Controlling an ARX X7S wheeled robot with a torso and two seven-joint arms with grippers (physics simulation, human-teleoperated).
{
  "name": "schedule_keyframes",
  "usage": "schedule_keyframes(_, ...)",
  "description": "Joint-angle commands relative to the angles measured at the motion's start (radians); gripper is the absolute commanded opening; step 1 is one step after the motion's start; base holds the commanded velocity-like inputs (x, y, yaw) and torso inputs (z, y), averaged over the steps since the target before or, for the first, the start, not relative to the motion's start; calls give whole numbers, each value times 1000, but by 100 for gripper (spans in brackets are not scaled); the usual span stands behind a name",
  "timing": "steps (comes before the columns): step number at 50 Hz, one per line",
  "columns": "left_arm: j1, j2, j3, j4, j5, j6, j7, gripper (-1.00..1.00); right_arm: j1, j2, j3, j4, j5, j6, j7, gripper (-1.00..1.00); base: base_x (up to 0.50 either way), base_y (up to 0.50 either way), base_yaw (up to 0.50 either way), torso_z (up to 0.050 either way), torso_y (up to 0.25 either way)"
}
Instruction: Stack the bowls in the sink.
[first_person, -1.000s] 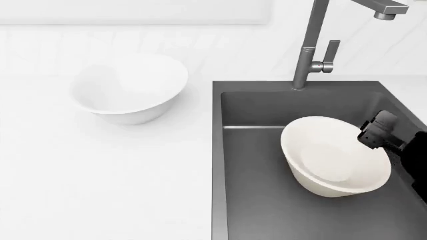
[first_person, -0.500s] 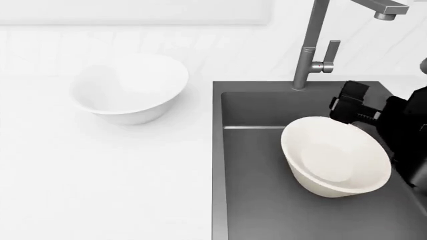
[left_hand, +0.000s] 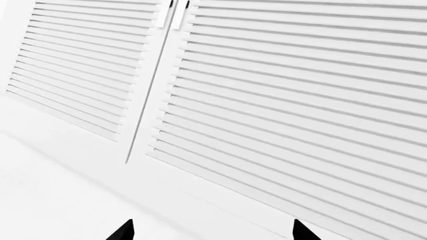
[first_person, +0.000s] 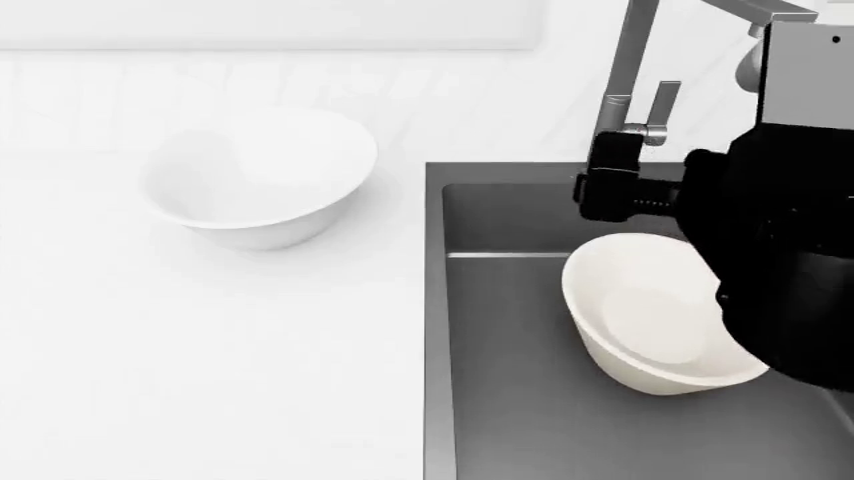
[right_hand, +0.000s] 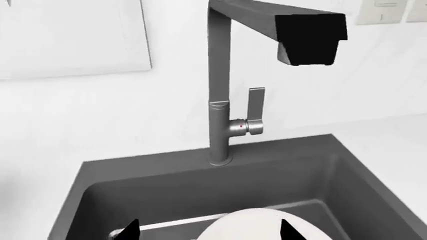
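Tabletop (first_person: 200, 380): a white surface fills the left and near part of the head view and meets the white back wall (first_person: 267, 80); its near-left stretch is bare.
Sink (first_person: 507, 400): the dark grey basin is set into the tabletop's right side, its left rim running toward the near edge and its back rim carrying the faucet (first_person: 617, 90); the basin floor left of and in front of the cream bowl is open.
Right arm (first_person: 787, 250): a bulky black mass over the sink's right half, hiding the basin's right wall and the cream bowl's right rim.
Cream bowl (first_person: 654, 315): sits in the sink near its right side, round with no long axis, mouth up and tipped slightly toward the right.
White bowl (first_person: 260, 175): stands on the tabletop toward its back edge, well apart from the sink's left rim, slanted rim highest at the right, mouth upward.
Right claw (right_hand: 208, 231): above the back of the basin, facing the faucet, the cream bowl's rim below; both dark fingertips (right_hand: 130, 231) set wide apart, nothing between them.
Left claw (left_hand: 210, 231): off the head view, aimed at white louvred doors (left_hand: 280, 100); its two tips spread, empty.
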Motion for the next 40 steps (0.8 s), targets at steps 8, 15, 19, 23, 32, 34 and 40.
schedule_keyframes(8, 5, -3, -2, -1, 1, 3, 4, 100, 78, -133, 8, -23, 5, 58, 0, 100, 0, 0, 0, 0, 0)
schedule_keyframes(15, 0, -4, 3, -4, 1, 3, 5, 100, 100, -180, 11, -3, -1, 68, -16, 100, 0, 0, 0, 0, 0)
schedule_keyframes(19, 11, -4, -5, -2, 3, 5, 7, 100, 118, -207, 21, 6, -3, 71, -36, 100, 0, 0, 0, 0, 0)
schedule_keyframes(23, 10, -3, -3, -3, 4, 5, 8, 100, 130, -244, 24, 24, -5, 75, -63, 100, 0, 0, 0, 0, 0)
schedule_keyframes(32, 31, 2, -14, 1, 8, 10, 10, 100, 155, -339, 23, 132, -32, 89, -153, 100, 0, 0, 0, 0, 0)
schedule_keyframes(34, 32, 3, -14, 2, 7, 10, 9, 100, 164, -359, 25, 161, -38, 89, -167, 100, 0, 0, 0, 0, 0)
schedule_keyframes(40, 45, 4, -22, 6, 6, 12, 7, 100, 167, -415, 23, 253, -53, 89, -237, 100, 0, 0, 0, 0, 0)
